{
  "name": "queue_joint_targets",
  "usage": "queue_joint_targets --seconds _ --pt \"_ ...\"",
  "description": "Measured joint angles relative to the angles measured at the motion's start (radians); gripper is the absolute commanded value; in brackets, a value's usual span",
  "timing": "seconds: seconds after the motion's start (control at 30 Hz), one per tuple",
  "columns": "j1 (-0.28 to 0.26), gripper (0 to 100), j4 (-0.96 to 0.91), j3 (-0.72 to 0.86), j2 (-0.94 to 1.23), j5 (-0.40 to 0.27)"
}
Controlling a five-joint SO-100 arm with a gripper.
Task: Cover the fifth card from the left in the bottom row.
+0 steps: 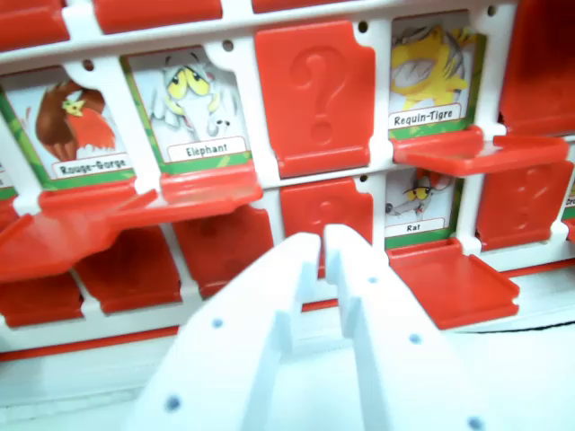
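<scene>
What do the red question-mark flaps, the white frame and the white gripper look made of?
Red question-mark flaps: apparently moulded plastic, glossy, with embossed marks. White frame: likely smooth plastic, with small holes. White gripper: probably 3D-printed plastic, matte; blur hides any layer lines.

**What I Could Read on the Board**

Four name strips were legible, and I took the raised question mark [314, 85] embossed on the closed red flap [314, 94] as my landmark. Directly left of that flap, a card [193, 108] showing a grey animal read "Elephant". Further left again, the card [76, 126] with a brown and red bird read "Rouge-Gorge". Right of the flap, the card [431, 76] with a yellow striped creature read "Requin-Tigre". Below and to the right of the flap, a smaller card [418, 211] read "Rat". A fainter question mark stood on the red flap [325, 215] directly beneath my landmark. I could read nothing else.
</scene>
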Motion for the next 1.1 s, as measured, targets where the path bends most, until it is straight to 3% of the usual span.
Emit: queue_joint_targets --seconds 0.33,0.77,1.1 --pt "-0.029 0 0.373 -0.018 0.279 -0.002" --pt "-0.100 0 0.746 -0.330 0.430 0.044" --pt "-0.130 0 0.902 -0.423 0.525 -0.034"
